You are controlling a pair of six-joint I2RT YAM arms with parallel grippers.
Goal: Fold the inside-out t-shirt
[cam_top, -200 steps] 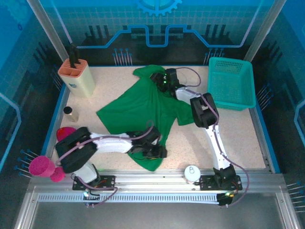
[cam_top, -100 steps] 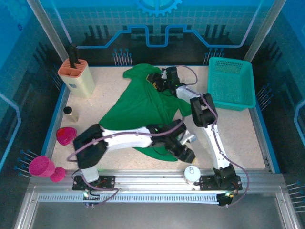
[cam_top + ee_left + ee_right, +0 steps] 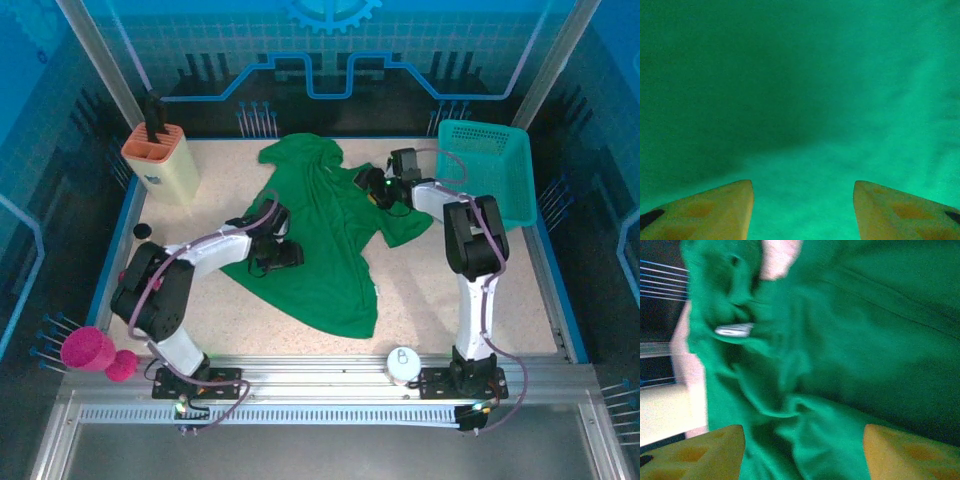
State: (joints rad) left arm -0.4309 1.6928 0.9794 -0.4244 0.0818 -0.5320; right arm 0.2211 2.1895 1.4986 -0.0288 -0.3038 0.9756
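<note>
Left gripper (image 3: pixel 802 202): tips parted, empty, green cloth directly beneath. Right gripper (image 3: pixel 802 445): also parted and empty, above blurred folds below what may be the neck label (image 3: pixel 734 331). The inside-out t-shirt (image 3: pixel 330 250) lies mid-frame, collar upper centre, hem lower centre.

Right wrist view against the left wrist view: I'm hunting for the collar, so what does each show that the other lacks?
Right wrist: the white neck label, bunched folds and a patch of table. Left wrist: smooth, flat cloth, close up. Shared: the green t-shirt, with the right gripper and the left gripper each open, pinching nothing.
</note>
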